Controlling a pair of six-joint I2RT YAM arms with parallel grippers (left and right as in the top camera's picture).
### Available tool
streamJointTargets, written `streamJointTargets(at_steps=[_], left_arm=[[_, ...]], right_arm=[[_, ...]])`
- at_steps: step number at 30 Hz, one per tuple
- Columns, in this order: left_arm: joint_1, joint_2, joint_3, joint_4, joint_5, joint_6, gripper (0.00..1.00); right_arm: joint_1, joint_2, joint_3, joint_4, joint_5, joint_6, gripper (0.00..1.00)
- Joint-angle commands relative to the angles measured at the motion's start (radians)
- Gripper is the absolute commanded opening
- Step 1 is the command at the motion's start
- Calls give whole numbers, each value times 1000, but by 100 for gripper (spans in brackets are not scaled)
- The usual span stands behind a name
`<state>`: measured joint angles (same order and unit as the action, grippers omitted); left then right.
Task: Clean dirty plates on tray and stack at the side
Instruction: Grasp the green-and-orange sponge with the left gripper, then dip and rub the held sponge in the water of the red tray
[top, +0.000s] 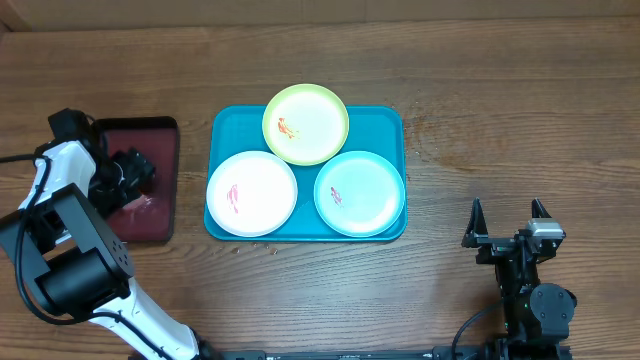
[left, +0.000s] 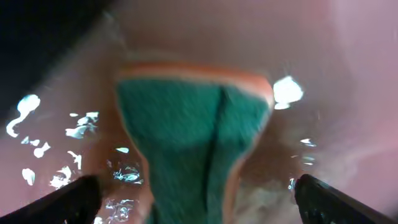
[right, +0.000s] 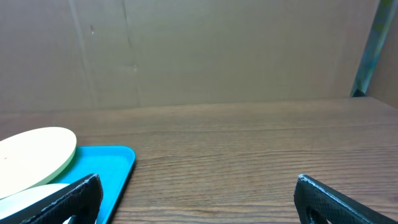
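step in hand looks like the sponge pickup: left gripper (top: 128, 172) is down over the dark red tray (top: 150, 135), jaws spread wide. the green sponge (left: 193, 130) with its orange edge lies between them, not clamped. tray floor looks wet and glossy, so i'd go low, centre on the sponge and close across its narrow width before lifting. the fold in the middle may squash unevenly. right gripper (top: 508, 208) is parked near the table's (top: 500, 100) right front, released, holding nothing. all three plates sit on the teal tray (top: 385, 120): white plate (top: 251, 193) front left, aqua plate (top: 359, 192) front right, yellow-green plate (top: 306, 123) at the back, overhanging the far rim and crowding the other two. each shows a small red smear. open wood right of the teal tray looks best for the stack. the gap between the two trays is narrow, so watch both rims when crossing.
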<state>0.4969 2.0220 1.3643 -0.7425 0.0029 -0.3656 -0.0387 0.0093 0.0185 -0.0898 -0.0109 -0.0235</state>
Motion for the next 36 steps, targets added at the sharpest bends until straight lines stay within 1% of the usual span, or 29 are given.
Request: streamJointTargets(at_steps=[1, 5, 7, 9, 10, 11, 12, 13, 15, 16, 19, 20, 21, 22, 23, 28, 29, 30, 31, 32, 34, 36], left_arm=[[0, 18, 11, 29, -89, 4, 100], [0, 18, 11, 66, -92, 4, 100], [0, 18, -1, 105, -91, 21, 92], [0, 18, -8, 117, -91, 27, 76], [0, 18, -8, 117, -91, 30, 62], [0, 18, -8, 117, -91, 30, 51], [0, 18, -8, 118, -91, 30, 42], [1, 18, -8, 119, -91, 30, 28], [1, 18, -8, 119, -92, 30, 6], [1, 18, -8, 118, -91, 29, 4], [1, 18, -8, 115, -89, 29, 4], [0, 18, -8, 110, -88, 29, 16], [0, 18, -8, 102, -88, 29, 40], [0, 18, -8, 90, -87, 29, 80], [0, 18, -8, 78, -85, 29, 100], [0, 18, -8, 11, -14, 29, 100], [0, 18, -8, -2, -2, 29, 96], [0, 18, -8, -21, 11, 29, 88], [0, 18, -8, -39, 24, 28, 83], [0, 18, -8, -52, 34, 24, 81], [0, 18, -8, -77, 65, 21, 73], [0, 18, -8, -87, 77, 21, 55]], right_arm=[[-3, -6, -11, 6, 6, -3, 100], [-3, -6, -11, 6, 6, -3, 100], [-3, -6, -11, 6, 6, -3, 100], [-3, -6, -11, 6, 6, -3, 100], [-3, -6, -11, 6, 6, -3, 100], [-3, -6, -11, 6, 6, -3, 100], [-3, -6, -11, 6, 6, -3, 100], [-3, -6, -11, 6, 6, -3, 100], [-3, -6, -11, 6, 6, -3, 100], [-3, -6, -11, 6, 6, -3, 100], [-3, -6, -11, 6, 6, -3, 100], [-3, -6, -11, 6, 6, -3, 100], [-3, -6, -11, 6, 6, -3, 100], [-3, -6, -11, 6, 6, -3, 100], [-3, -6, -11, 6, 6, -3, 100], [-3, -6, -11, 6, 6, -3, 100], [-3, -6, -11, 6, 6, -3, 100], [-3, -6, -11, 6, 6, -3, 100], [-3, -6, -11, 6, 6, -3, 100], [-3, -6, -11, 6, 6, -3, 100], [-3, -6, -11, 6, 6, -3, 100], [-3, -6, -11, 6, 6, -3, 100]])
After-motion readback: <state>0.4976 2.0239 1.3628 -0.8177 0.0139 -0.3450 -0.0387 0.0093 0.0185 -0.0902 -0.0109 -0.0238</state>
